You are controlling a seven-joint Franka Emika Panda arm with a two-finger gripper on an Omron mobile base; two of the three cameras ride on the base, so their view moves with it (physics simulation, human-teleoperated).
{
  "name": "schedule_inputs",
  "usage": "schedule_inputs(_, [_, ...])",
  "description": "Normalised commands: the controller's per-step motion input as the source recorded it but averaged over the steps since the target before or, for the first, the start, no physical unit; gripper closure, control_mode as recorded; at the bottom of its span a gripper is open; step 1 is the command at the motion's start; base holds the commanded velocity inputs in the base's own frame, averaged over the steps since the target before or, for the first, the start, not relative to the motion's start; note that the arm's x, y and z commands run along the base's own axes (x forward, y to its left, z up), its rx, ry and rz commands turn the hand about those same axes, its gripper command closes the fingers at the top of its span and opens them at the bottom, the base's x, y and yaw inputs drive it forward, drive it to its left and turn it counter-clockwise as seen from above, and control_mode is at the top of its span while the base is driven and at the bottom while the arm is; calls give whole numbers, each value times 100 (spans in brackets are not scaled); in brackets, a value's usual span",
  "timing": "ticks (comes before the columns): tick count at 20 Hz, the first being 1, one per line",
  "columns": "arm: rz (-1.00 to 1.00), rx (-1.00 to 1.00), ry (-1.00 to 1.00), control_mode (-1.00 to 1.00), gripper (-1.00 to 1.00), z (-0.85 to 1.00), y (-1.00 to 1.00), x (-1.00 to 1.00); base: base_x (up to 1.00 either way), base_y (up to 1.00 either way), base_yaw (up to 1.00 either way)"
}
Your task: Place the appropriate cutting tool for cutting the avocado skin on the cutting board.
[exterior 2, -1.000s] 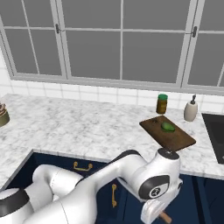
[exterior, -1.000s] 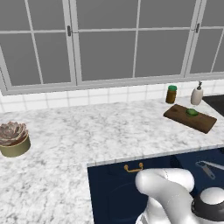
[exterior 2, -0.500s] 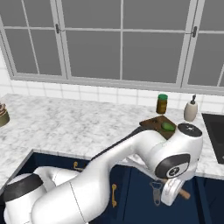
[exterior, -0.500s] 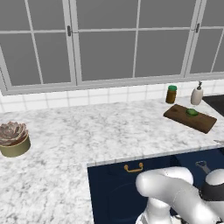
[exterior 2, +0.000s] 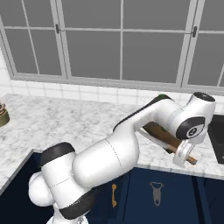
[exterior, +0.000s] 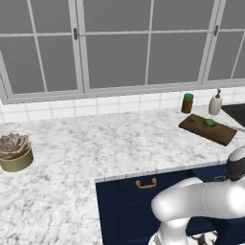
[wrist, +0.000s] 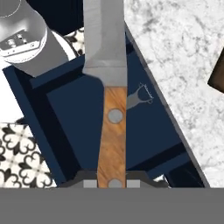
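The gripper (wrist: 112,183) is clamped on the wooden handle of the knife (wrist: 109,78), held off the near right edge of the marble counter (exterior: 95,153), over the open navy drawer. The cutting board (exterior: 207,129) lies far right on the counter with the avocado (exterior: 209,122) on it, beside a brown jar (exterior: 187,103).

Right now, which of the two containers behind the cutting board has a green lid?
The brown jar, left of the white pump bottle in the left base view. The bottle is pale all over, with a pump top.
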Motion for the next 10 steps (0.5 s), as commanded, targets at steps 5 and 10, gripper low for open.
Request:
schedule_inputs(5, [5, 0, 0, -100, 100, -21, 0, 100, 0, 0, 0])
schedule_inputs(10, [2, 0, 1, -100, 100, -55, 0, 100, 0, 0, 0])
